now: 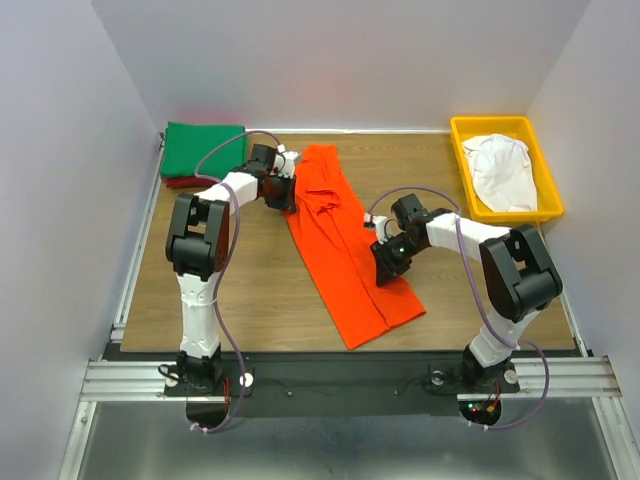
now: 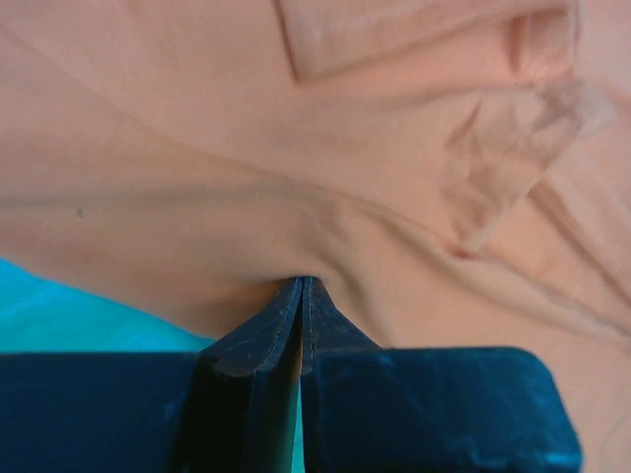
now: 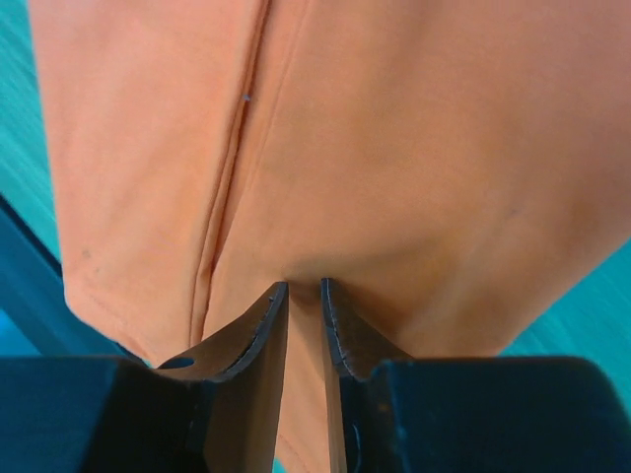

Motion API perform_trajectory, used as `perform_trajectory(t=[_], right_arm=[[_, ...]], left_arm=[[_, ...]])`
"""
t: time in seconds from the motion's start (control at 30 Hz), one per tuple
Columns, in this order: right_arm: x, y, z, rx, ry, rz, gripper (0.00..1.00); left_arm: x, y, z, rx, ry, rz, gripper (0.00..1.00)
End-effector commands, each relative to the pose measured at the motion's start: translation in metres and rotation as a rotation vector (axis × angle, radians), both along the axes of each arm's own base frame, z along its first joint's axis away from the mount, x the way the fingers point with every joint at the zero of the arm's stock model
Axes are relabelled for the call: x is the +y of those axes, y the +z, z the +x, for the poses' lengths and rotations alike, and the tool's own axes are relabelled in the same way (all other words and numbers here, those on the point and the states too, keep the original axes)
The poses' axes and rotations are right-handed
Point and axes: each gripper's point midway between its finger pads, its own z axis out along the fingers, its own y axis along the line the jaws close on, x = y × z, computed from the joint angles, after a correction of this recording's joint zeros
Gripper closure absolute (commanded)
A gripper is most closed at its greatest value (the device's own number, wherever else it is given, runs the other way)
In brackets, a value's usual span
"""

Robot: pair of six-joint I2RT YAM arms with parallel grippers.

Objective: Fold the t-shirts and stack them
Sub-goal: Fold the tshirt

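Up close, the left fingers (image 2: 301, 288) are pressed all but together on a pucker at the edge of the orange shirt (image 2: 296, 148), and the cloth bunches right at their tips. The right fingers (image 3: 304, 291) stand a narrow slit apart with a fold of that shirt running down between them, but only the left pair has hold of it.

From above, neither pair of tips can be made out. The left fingers (image 1: 287, 200) and right fingers (image 1: 384, 270) are just dark lumps under their own wrists. The orange shirt (image 1: 340, 260) lies as a long strip, slanting from the far middle of the surface (image 1: 230, 300) toward the near right. How many layers it has I cannot tell, though a seam (image 1: 372, 305) runs down its near half.

At the far left corner a folded green shirt (image 1: 205, 150) sits on a dark red shirt (image 1: 178, 182), of which only a thin sliver shows. The white shirt (image 1: 500, 170) lies crumpled in the yellow tray (image 1: 505, 124) at the far right corner, its shape hard to read.

The strip's near end stops just short of the surface's near edge. Bare wood shows on the left between the left arm (image 1: 200, 250) and the strip, and on the right between the strip and the tray.
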Motion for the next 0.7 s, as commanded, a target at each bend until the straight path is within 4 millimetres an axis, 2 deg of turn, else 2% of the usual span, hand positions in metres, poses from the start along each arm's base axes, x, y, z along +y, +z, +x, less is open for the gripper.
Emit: perform_trajectory(t=[0.0, 0.07, 0.1, 0.13, 0.17, 0.2, 0.23, 0.3, 0.37, 0.4, 0.43, 0.47, 0.5, 0.53, 0.57, 0.67], right_arm=[[0.028, 0.002, -0.013, 0.068, 0.004, 0.112, 0.75], [0.038, 0.001, -0.021, 0.117, 0.015, 0.141, 0.75], [0.048, -0.004, -0.030, 0.174, 0.032, 0.161, 0.74], [0.053, -0.006, -0.036, 0.203, 0.043, 0.170, 0.73], [0.059, -0.007, -0.040, 0.223, 0.053, 0.183, 0.72], [0.069, -0.005, -0.049, 0.263, 0.071, 0.210, 0.68], [0.077, 0.000, -0.046, 0.254, 0.084, 0.240, 0.65], [0.089, 0.015, -0.036, 0.237, 0.099, 0.293, 0.58], [0.099, 0.041, -0.009, 0.155, 0.099, 0.334, 0.55], [0.094, 0.053, 0.007, 0.116, 0.072, 0.355, 0.52], [0.093, 0.069, 0.020, 0.074, 0.063, 0.383, 0.52], [0.092, 0.086, 0.038, 0.017, 0.046, 0.402, 0.51], [0.080, 0.095, 0.061, -0.038, -0.006, 0.391, 0.51], [0.074, 0.101, 0.074, -0.076, -0.033, 0.384, 0.51], [0.062, 0.110, 0.102, -0.162, -0.081, 0.350, 0.52], [0.046, 0.112, 0.141, -0.274, -0.152, 0.261, 0.53]], left_arm=[[-0.008, -0.024, 0.001, 0.068, -0.040, 0.021, 0.84], [-0.015, -0.031, 0.014, 0.075, -0.072, 0.033, 0.85], [-0.022, -0.019, 0.027, 0.050, -0.085, 0.031, 0.85], [-0.024, -0.018, 0.034, 0.045, -0.093, 0.031, 0.85], [-0.026, -0.030, 0.036, 0.062, -0.118, 0.039, 0.86], [-0.032, -0.015, 0.049, 0.028, -0.130, 0.033, 0.86], [-0.033, -0.020, 0.053, 0.027, -0.147, 0.035, 0.85], [-0.036, -0.003, 0.064, -0.016, -0.158, 0.029, 0.84], [-0.035, 0.019, 0.067, -0.061, -0.161, 0.024, 0.79], [-0.034, 0.028, 0.067, -0.082, -0.169, 0.024, 0.78], [-0.031, 0.030, 0.064, -0.083, -0.167, 0.024, 0.74], [-0.030, 0.058, 0.062, -0.135, -0.170, 0.009, 0.73], [-0.028, 0.057, 0.056, -0.140, -0.171, 0.005, 0.71], [-0.027, 0.065, 0.053, -0.158, -0.172, -0.001, 0.69], [-0.027, 0.094, 0.053, -0.230, -0.172, -0.012, 0.68], [-0.024, 0.101, 0.037, -0.244, -0.180, -0.026, 0.66]])
